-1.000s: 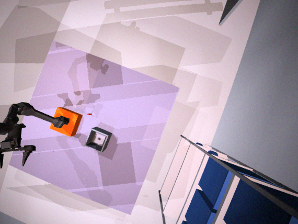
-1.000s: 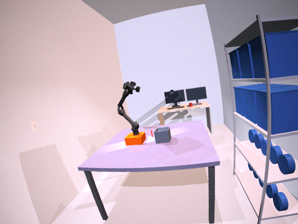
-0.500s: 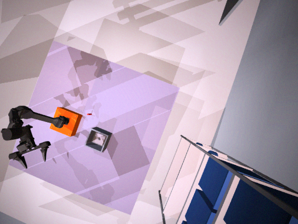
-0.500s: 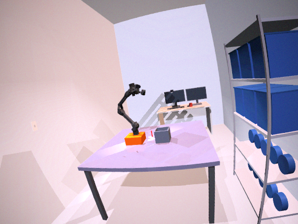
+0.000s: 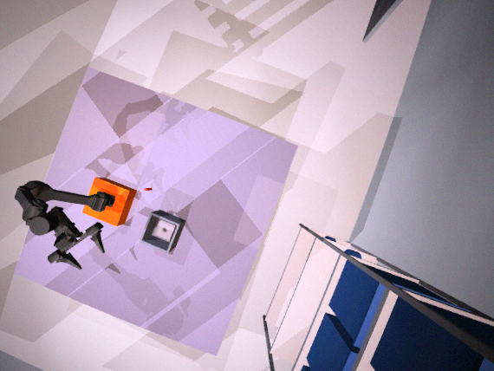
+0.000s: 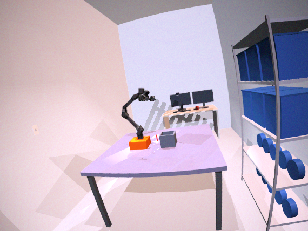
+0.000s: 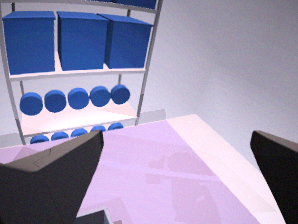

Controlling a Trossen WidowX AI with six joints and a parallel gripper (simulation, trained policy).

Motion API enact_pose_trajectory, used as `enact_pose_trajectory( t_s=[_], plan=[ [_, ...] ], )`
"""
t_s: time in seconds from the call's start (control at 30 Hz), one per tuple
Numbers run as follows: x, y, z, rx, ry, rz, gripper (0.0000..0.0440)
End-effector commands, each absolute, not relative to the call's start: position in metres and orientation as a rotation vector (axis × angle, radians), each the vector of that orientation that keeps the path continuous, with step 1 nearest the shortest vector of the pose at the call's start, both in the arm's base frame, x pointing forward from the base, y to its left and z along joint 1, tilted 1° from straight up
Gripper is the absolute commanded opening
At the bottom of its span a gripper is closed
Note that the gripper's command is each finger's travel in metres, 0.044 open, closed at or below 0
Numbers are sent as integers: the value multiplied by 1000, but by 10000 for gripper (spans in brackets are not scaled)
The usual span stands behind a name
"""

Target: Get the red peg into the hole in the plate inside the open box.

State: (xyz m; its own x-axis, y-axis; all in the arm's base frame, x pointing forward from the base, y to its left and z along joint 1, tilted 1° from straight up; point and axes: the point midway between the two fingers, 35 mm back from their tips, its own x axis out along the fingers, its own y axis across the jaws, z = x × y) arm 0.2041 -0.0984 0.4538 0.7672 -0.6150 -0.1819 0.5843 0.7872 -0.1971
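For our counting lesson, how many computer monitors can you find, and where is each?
2. One monitor stands on the left part of the wooden desk in the exterior view; the other monitor stands to its right on that desk.

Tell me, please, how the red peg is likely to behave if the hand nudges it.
The red peg would probably tip easily, as it stands upright, tall and thin. Once toppled, it might roll, though its cross-section is too small to judge. It looks light, being far slimmer than the open box.
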Motion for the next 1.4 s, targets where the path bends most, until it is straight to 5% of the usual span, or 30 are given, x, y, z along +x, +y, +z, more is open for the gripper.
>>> enact_pose_trajectory(
  t_s=[0.0,1.37],
  plan=[
    [216,-90,436,-90,294,-606,440],
    [227,35,261,553,966,-392,440]
  ],
)
